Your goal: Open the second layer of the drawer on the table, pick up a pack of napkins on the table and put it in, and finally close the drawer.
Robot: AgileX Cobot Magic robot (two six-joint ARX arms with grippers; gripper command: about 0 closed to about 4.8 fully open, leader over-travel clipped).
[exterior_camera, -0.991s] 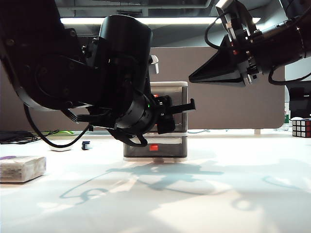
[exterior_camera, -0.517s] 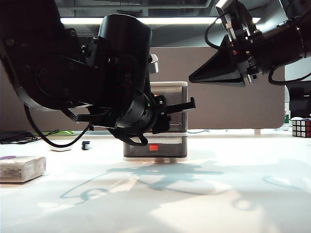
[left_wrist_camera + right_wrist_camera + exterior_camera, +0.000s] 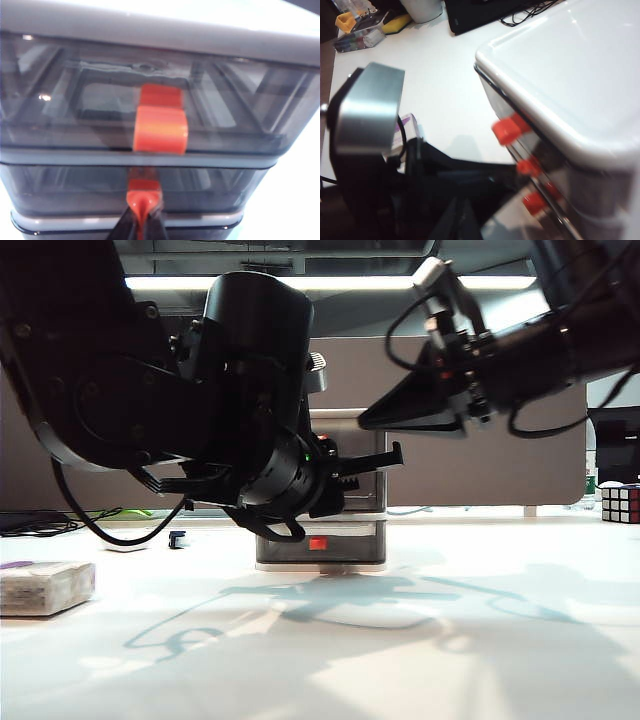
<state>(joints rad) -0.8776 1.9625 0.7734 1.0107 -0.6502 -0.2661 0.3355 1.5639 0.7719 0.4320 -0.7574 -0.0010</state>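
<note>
the left hand [image 3: 142, 225] is pinched on the red-orange handle [image 3: 143, 192] of the second layer [image 3: 65, 190] of the drawer [image 3: 352, 418], which looks unopened; a straight pull comes next. the right hand [image 3: 372, 420] hovers above, fingers together. the pack of napkins [image 3: 45, 587] waits on the surface [image 3: 480, 640].

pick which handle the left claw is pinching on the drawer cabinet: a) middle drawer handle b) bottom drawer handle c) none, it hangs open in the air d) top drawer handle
a: in the left wrist view the left claw is shut on the red-orange handle of the second layer, just below the top drawer's free handle. The right claw hovers above the drawer; its fingers are together.
</note>
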